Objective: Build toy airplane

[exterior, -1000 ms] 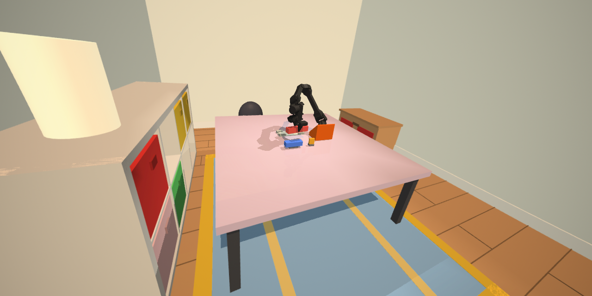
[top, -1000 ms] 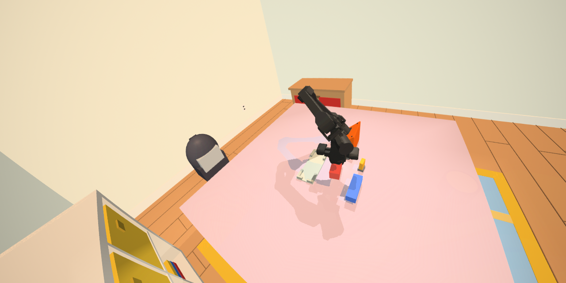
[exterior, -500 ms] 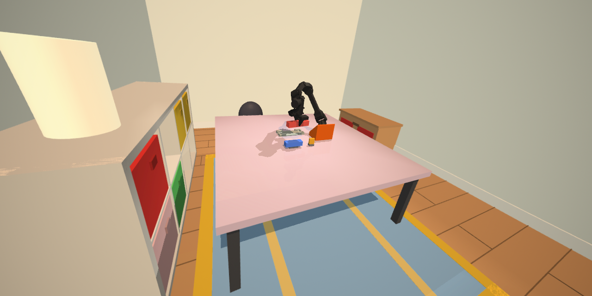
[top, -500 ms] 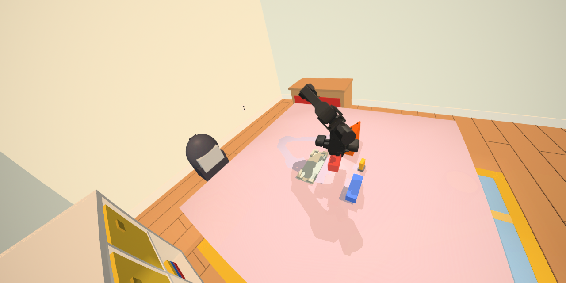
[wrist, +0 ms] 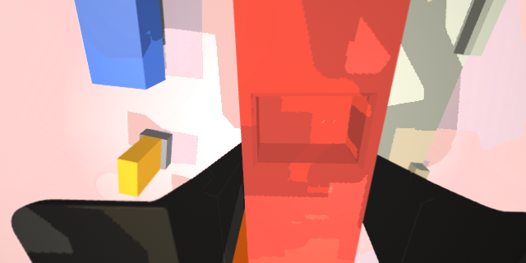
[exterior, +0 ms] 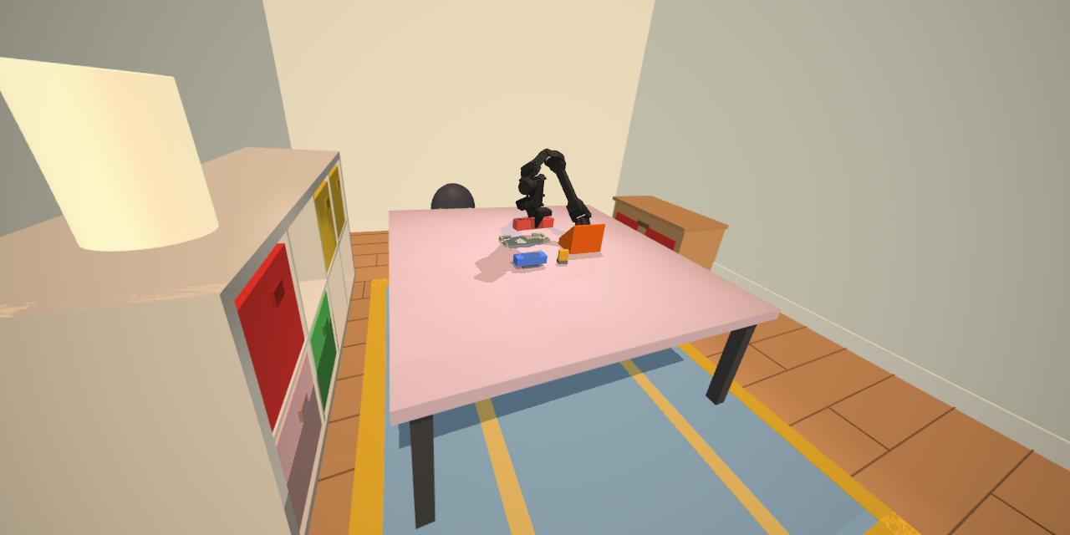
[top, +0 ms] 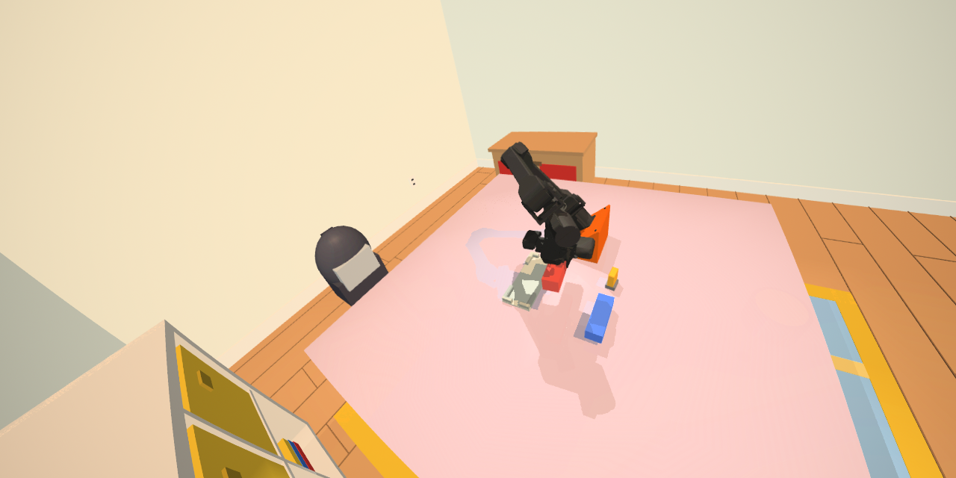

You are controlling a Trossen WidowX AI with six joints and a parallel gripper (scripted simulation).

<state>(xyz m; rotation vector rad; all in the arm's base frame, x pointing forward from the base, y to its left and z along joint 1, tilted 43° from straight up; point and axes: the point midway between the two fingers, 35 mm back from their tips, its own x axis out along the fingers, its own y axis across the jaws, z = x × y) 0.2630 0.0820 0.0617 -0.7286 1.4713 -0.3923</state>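
My gripper (top: 560, 262) (exterior: 537, 220) (wrist: 296, 149) is shut on the red fuselage (top: 553, 278) (exterior: 522, 223) (wrist: 275, 29), with a finger on each side of it near a rectangular socket. The fuselage is held up above the table. The pale grey-green jig (top: 528, 289) (exterior: 514, 241) (wrist: 431, 62) lies beside and below it, to the right in the wrist view; nothing shows seated in it. The blue wing (top: 599, 317) (exterior: 529, 259) (wrist: 111, 29) and the small yellow tail fin (top: 612, 276) (exterior: 563, 255) (wrist: 140, 168) with its grey base stand apart on the other side. The gripper hides the fuselage's middle in the exterior view.
An orange wedge-shaped block (top: 601, 237) (exterior: 587, 240) stands close to the arm, near the tail fin. All these things are on the pink table (top: 668, 375) (exterior: 523, 322). A dark rounded object (top: 342, 258) (exterior: 452, 196) is beyond the table's edge.
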